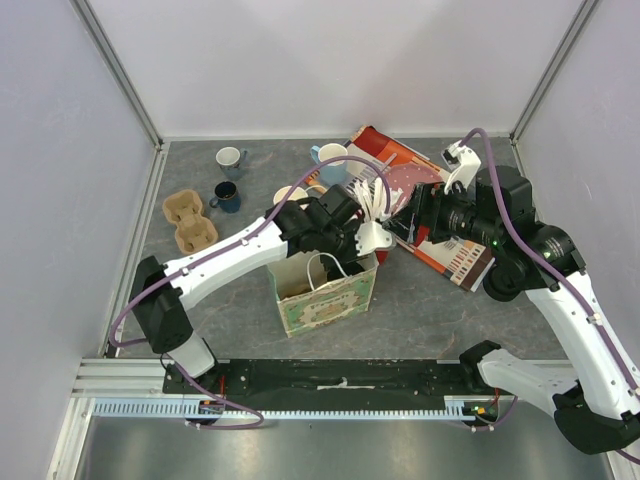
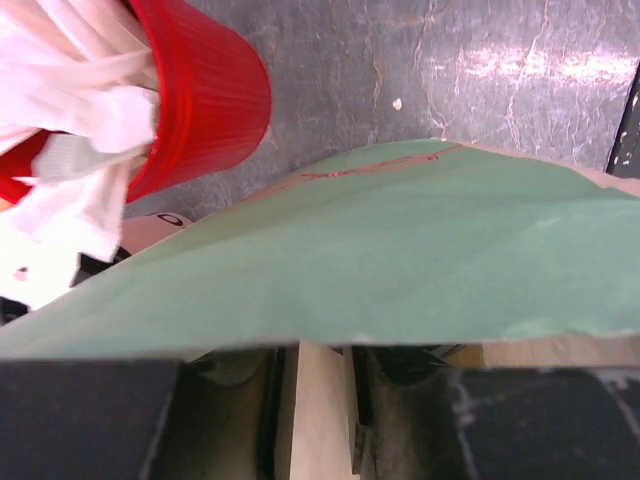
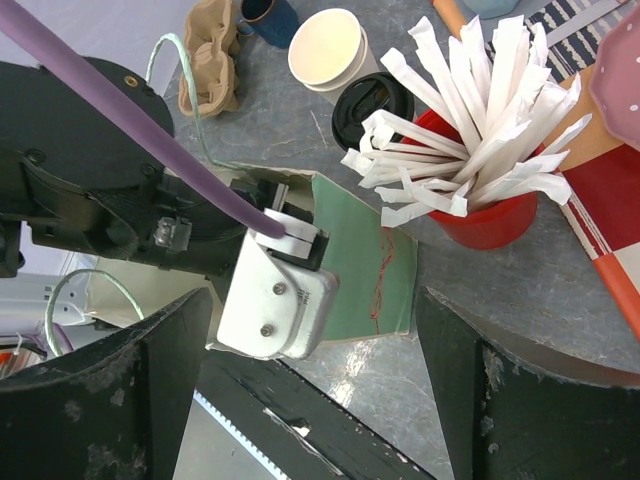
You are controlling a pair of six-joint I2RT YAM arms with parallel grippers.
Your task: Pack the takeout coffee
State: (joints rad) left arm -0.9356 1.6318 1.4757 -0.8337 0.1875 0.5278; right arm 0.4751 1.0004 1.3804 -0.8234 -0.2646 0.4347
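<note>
left tool [image 2: 318, 420] down inside matte green paper bag [image 2: 400, 260], grip unclear | right tool [image 3: 315, 330] gaping

Bag [image 1: 325, 290] on the counter [image 1: 450, 310], the left fingers [image 2: 90, 420] inside it — straw cup [image 3: 490, 215] just beyond them. Behind that, open takeout cups [image 3: 325, 45] and a loose black lid side by side — the lid nearer the right fingers [image 3: 100, 400].

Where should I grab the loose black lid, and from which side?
Probably from above, closing on the lid by its rim. It lies on the counter, and the open cup and the straw-filled red cup crowd it on two sides.
</note>
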